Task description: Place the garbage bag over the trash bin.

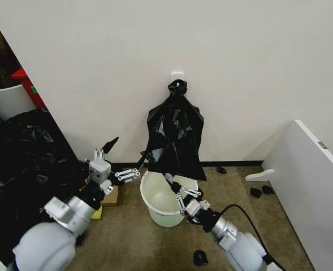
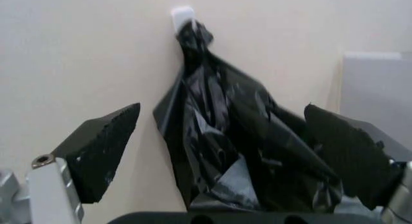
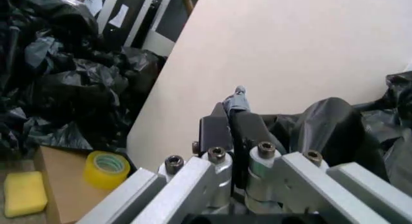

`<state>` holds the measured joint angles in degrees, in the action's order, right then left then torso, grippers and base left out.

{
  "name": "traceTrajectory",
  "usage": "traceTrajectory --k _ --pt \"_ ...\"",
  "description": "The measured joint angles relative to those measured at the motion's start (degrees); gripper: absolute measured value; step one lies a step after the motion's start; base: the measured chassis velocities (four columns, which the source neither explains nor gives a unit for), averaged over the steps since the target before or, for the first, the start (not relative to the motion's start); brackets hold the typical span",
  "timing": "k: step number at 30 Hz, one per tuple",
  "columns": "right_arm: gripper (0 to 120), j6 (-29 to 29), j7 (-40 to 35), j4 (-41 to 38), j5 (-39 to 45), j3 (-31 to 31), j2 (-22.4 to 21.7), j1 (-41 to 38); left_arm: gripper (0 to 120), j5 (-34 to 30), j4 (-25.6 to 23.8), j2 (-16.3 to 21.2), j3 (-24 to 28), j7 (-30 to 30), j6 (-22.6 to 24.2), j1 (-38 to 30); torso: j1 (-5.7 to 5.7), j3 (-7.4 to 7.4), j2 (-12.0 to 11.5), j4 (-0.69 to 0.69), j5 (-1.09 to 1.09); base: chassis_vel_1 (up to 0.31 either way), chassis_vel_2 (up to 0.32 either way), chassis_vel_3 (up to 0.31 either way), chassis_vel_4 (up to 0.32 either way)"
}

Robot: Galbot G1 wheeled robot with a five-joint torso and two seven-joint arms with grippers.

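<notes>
Overhead, the garbage bag (image 1: 174, 135) is hung from a wall hook, its long axis vertical, directly above the trash bin (image 1: 165, 212) on the floor. Its lower edge is pinched shut in the right gripper (image 1: 173, 183) over the bin's rim. The left gripper (image 1: 124, 158), spread wide and empty, is held just beside the bag's other edge.

Trash bin (image 1: 165, 210) mouth beneath garbage bag (image 1: 174, 138)
</notes>
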<state>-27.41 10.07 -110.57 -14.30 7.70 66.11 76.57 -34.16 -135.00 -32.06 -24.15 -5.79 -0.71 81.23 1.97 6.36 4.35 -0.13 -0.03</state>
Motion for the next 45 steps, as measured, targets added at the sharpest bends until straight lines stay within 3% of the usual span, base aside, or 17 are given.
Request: traceTrajectory --k 5,8,9,13,20,28,30,35,37,39,45 --pt "0 -0.21 -0.1 0.22 -0.43 0.18 0.15 -0.06 100 -1.9 2.21 2.99 4.81 -0.64 2.51 -6.29 0.0 0.0 0.0 -0.01 -0.01 0.0 0.0 0.0 0.0" --pt "0 -0.36 -0.39 0.22 -0.43 1.0 0.14 -0.28 100 -6.73 5.18 3.82 15.75 -2.29 7.61 -19.12 -0.01 0.0 0.0 -0.02 -0.02 0.0 0.0 0.0 0.0" --pt "0 -0.36 -0.39 0.22 -0.43 1.0 0.14 -0.28 100 -6.73 5.18 3.82 15.75 -2.29 7.61 -19.12 -0.01 0.0 0.0 -0.02 -0.02 0.0 0.0 0.0 0.0" --pt "0 -0.69 -0.65 0.2 -0.23 1.71 -0.07 -0.23 100 -10.47 8.81 2.82 26.58 -3.56 12.49 -30.56 -0.01 0.0 0.0 -0.02 0.0 0.0 0.0 0.0 0.0" --pt "0 -1.26 -0.82 0.27 -0.11 2.19 -0.25 -0.18 100 -13.22 12.44 1.02 32.86 -4.91 15.55 -38.3 -0.01 -0.01 0.0 -0.01 0.0 0.0 0.0 0.0 0.0" --pt "0 -1.35 -0.95 0.08 0.1 2.86 -0.66 -0.07 99 -14.39 16.67 -2.66 45.46 -4.21 15.54 -48.97 -0.01 -0.01 0.0 -0.01 0.01 0.0 0.0 0.0 0.0" --pt "0 -1.35 -0.96 -0.06 0.13 3.05 -0.73 0.05 99 -14.71 17.17 -3.36 46.64 -4.39 15.82 -50.1 -0.01 -0.01 0.0 -0.01 0.0 0.0 0.0 0.0 0.0" --pt "0 -1.35 -0.97 -0.56 0.37 3.9 -1.06 0.65 96 -18.05 18.73 -7.4 50.68 -10.21 22.97 -55.31 -0.01 -0.01 -0.01 -0.02 -0.01 0.0 0.0 0.0 0.0" --pt "0 -1.4 -0.98 -0.67 0.55 4.35 -1.14 0.8 88 -21.83 19.17 -9.92 51.6 -14.79 28.58 -57.72 -0.01 -0.01 0.0 -0.04 0.02 0.0 0.0 0.0 0.0" --pt "0 -1.4 -0.99 -0.68 0.68 4.43 -1.15 0.8 85 -22.23 19.39 -10.38 51.83 -15.6 29.54 -58.3 -0.01 -0.01 0.0 -0.03 0.0 0.0 0.0 0.0 0.0" --pt "0 -1.37 -1.12 -0.68 1.2 4.38 -1.13 0.32 61 -23.01 21.11 -12.18 52.7 -17.21 31.34 -59.86 -0.02 -0.01 0.0 -0.01 0.01 0.0 0.0 0.0 0.0"
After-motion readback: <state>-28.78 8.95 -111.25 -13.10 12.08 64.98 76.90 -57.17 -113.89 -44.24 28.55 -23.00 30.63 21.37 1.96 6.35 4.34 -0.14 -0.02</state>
